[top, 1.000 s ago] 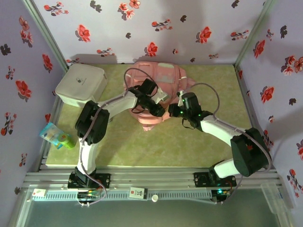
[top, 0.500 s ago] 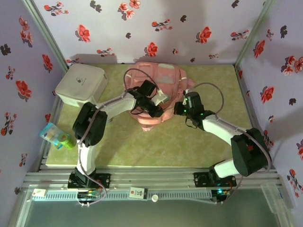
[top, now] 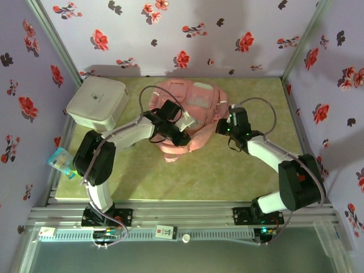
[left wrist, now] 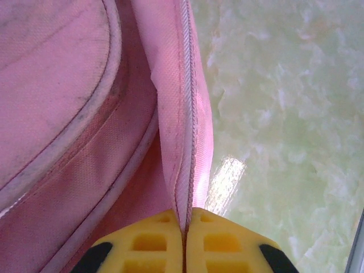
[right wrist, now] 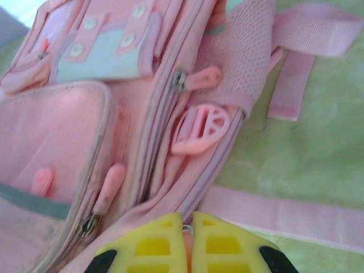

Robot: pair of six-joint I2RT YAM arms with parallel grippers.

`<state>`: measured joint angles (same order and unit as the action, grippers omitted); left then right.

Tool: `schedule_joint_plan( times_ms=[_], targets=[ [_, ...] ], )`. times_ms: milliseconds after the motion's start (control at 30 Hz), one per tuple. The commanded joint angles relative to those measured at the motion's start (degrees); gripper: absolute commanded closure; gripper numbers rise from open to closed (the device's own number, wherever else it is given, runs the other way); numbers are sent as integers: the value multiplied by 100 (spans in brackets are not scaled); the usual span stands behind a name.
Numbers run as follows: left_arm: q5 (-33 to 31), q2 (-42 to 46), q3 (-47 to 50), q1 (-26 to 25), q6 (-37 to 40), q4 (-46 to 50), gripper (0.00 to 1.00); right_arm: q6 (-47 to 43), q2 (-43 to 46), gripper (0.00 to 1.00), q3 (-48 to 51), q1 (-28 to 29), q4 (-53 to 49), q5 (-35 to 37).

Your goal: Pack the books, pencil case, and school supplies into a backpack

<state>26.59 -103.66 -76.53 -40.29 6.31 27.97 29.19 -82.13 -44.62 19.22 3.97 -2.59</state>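
Left wrist: just clamped left gripper point(left wrist: 183, 233) onto backpack point(left wrist: 68, 114) zip edge; holds zipper pull in pinched right gripper point(right wrist: 188, 233); pulled both apart, likely stretching opening for packing.

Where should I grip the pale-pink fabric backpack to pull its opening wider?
Probably the zip-lined flap edge, pinched across its thin fold from the green table side, as the left gripper does; elsewhere the pale-pink fabric backpack looks broad, padded.
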Motion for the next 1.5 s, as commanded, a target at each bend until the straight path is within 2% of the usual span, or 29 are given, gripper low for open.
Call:
schedule_joint_plan(
  times_ms=[0, 200, 467, 500, 567, 667, 733, 900, 1067, 1267, 1467],
  targets=[
    [44, 472, 203, -9, -127, 617, 96, 157, -258, 100, -270, -387, 73, 512],
    [45, 675, 454, -31, -234, 648, 96, 379, -764, 100, -448, -638, 403, 266],
    [45, 690, 560, -123, -278, 675, 94, 416, -972, 100, -451, -711, 329, 707],
    [42, 711, 539, -127, -278, 683, 90, 366, -944, 96, -460, -716, 261, 649],
    [41, 770, 466, -142, -279, 667, 81, 258, -828, 80, -438, -711, 163, 374],
    [24, 899, 266, -156, -270, 667, 59, 218, -475, 56, -275, -701, 13, 153],
    [-409, 939, 122, -200, -311, 576, 50, 230, -198, 47, -162, -705, -185, 213],
    [-2034, 605, -349, -405, 32, 562, 38, 297, 340, 36, 66, -703, -625, 322],
    [-2675, -22, -881, -427, 648, 750, 34, 371, 620, 29, 188, -705, -759, 207],
    [-2680, -491, -1101, -514, 1823, 877, 33, 411, 702, 27, 186, -701, -803, 146],
    [-2669, -784, -1289, -517, 2118, 807, 36, 487, 698, 27, 204, -701, -757, 39]
  ],
)
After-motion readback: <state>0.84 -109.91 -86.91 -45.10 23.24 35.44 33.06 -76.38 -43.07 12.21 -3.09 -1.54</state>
